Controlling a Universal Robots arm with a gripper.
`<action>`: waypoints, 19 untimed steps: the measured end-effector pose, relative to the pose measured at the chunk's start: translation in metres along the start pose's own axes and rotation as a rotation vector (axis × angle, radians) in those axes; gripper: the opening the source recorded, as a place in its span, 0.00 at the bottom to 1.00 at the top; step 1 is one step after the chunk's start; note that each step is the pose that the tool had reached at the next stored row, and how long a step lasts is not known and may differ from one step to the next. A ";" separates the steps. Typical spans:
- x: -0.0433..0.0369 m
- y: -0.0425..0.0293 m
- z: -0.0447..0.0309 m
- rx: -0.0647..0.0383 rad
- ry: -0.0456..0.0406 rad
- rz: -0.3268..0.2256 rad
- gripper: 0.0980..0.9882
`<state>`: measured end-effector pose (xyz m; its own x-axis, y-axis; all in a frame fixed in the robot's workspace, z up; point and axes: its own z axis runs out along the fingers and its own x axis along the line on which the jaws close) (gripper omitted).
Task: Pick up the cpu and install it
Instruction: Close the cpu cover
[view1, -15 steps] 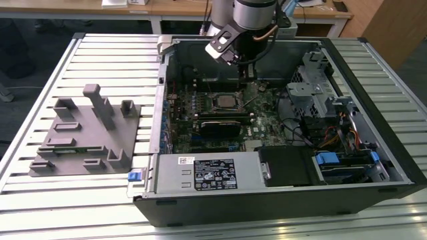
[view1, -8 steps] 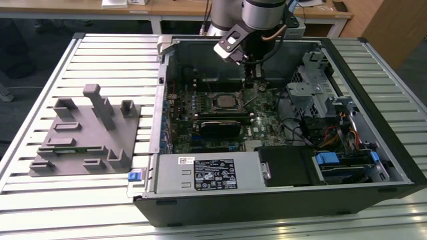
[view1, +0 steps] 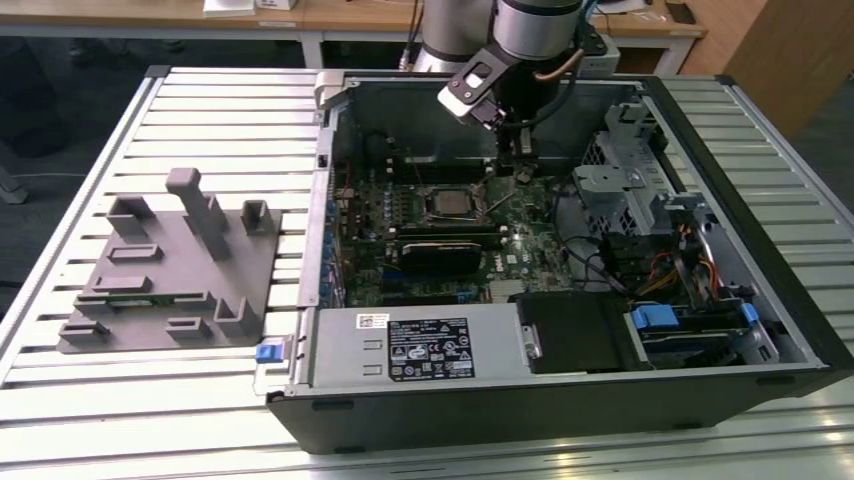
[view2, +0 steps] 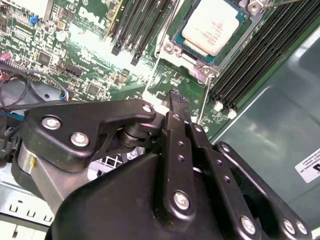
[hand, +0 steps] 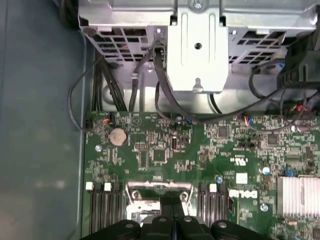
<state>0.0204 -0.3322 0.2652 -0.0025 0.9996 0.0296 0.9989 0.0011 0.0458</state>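
The cpu (view1: 450, 203) lies in its socket on the motherboard (view1: 541, 240), near the centre of the exterior view, so I judge the placing as done. The gripper (view1: 521, 168) hangs just to its upper right, fingers pressed together, holding nothing.

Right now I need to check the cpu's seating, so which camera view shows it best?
The second wrist view: the cpu lies in its socket, silvery top plainly exposed beyond the end effector. The exterior view shows it small, from above. In the first wrist view the end effector covers most of the socket.
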 end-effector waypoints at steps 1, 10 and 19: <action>0.0005 0.0019 0.0002 0.000 -0.0001 0.000 0.02; 0.0076 0.0156 0.0034 0.007 -0.0019 0.000 0.02; 0.0103 0.0277 0.0061 0.015 -0.0037 0.000 0.02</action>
<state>0.0483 -0.3217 0.2607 -0.0022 0.9997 0.0259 0.9995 0.0014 0.0312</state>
